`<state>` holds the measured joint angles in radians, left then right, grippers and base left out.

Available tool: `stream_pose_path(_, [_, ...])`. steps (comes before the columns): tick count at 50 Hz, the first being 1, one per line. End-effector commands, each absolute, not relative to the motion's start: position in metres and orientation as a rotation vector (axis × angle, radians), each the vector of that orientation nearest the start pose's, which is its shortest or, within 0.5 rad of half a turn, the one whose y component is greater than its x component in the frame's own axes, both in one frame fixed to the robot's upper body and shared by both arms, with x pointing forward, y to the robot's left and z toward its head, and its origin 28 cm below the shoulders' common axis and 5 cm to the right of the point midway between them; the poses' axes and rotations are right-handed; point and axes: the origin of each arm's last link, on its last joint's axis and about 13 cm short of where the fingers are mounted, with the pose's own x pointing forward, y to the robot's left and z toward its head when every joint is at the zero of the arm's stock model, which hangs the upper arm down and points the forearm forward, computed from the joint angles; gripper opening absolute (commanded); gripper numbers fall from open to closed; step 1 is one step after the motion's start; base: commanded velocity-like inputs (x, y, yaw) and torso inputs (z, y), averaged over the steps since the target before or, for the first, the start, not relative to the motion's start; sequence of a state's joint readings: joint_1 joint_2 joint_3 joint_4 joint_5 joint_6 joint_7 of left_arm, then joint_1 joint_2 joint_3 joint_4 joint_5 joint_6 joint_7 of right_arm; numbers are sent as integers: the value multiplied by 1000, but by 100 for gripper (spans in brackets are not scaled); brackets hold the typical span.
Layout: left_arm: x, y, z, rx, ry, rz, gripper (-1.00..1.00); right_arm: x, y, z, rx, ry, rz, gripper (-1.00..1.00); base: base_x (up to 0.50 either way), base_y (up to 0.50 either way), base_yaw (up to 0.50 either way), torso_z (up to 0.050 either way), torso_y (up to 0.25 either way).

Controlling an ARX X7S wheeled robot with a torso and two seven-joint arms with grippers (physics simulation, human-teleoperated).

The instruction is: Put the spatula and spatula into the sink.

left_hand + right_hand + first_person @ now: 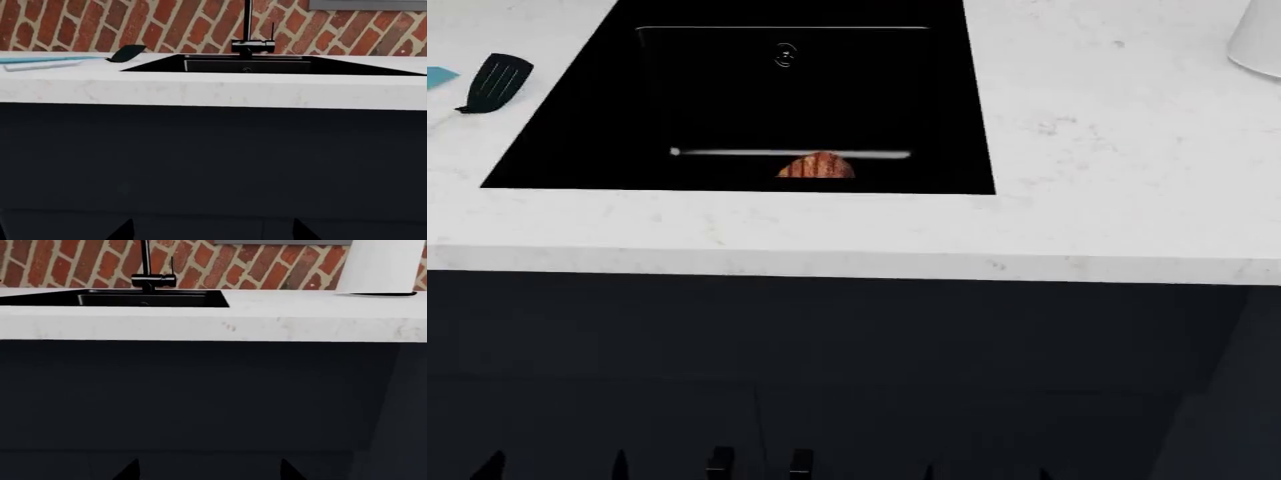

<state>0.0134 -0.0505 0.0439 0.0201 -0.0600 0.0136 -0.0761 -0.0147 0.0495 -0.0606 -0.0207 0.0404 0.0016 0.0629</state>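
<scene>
1. The large rectangular matte black sink (561, 140) is set in a white speckled stone countertop (1094, 200), in front of a red brick wall (167, 25).
2. Inside the sink lies a brown grill-marked piece of meat (815, 167); a black faucet (250, 45) stands at its back edge.
3. The spatula with black slotted head (494, 82) lies on the countertop just beside the sink's left rim, with its thin pale handle (40, 65) pointing away from the sink.
4. The solid light blue spatula (47, 59) lies next to it, farther from the sink, mostly outside the head view.
5. The left gripper (212, 231) and the right gripper (208, 470) are low before the dark cabinet front (827, 350), well apart from the sink; both have their fingertips spread apart and empty.
</scene>
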Motion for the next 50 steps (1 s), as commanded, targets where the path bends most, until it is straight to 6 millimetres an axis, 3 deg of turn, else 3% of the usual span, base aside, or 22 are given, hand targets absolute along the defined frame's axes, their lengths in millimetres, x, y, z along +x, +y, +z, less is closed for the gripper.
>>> stream_pose_path(1, [206, 209, 16, -10, -18, 32, 100, 205, -95, 14, -9, -1, 2, 100, 0, 0, 0, 0, 0])
stream_pose_path(3, [206, 209, 16, -10, -18, 32, 100, 205, -95, 14, -9, -1, 2, 100, 0, 0, 0, 0, 0])
stream_pose_path(4, [200, 203, 50, 1, -81, -16, 100, 199, -95, 59, -53, -77, 12, 100, 0, 0, 0, 0, 0])
stream_pose_path(16, [199, 202, 55, 16, -75, -20, 100, 199, -95, 61, -54, -75, 8, 100, 0, 0, 0, 0, 0])
stream_pose_path(28, [207, 211, 91, 62, -46, -6, 100, 206, -102, 109, -48, -165, 16, 100, 0, 0, 0, 0, 0])
stream_pose_path(38, [214, 224, 151, 34, 32, -72, 100, 210, -120, 171, -82, -138, 58, 100, 0, 0, 0, 0, 0])
stream_pose_path(50, [236, 251, 214, 46, 59, -71, 100, 234, -140, 230, -83, -112, 0, 100, 0, 0, 0, 0, 0])
